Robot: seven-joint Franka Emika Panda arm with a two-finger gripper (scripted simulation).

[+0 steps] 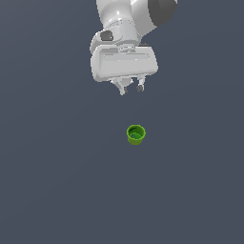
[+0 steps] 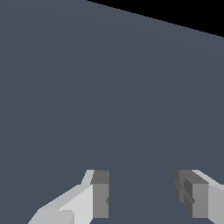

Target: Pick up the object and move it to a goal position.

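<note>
My gripper (image 1: 131, 89) hangs empty with its fingers (image 2: 100, 192) spread apart, and the wrist view shows only bare grey floor (image 2: 109, 87) between them, so I risk descending off-target and knocking the object (image 1: 136, 134) over with one finger. It sits upright on the floor, apart from my fingertips: a small bright green cup, darker green inside.

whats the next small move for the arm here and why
Probably bring the open gripper over the green cup and begin lowering. In the exterior view the cup stands upright on the grey floor, well apart from the fingers, with nothing between them. The wrist view shows only bare floor between the fingers, so the cup is not yet lined up for a grasp.
</note>
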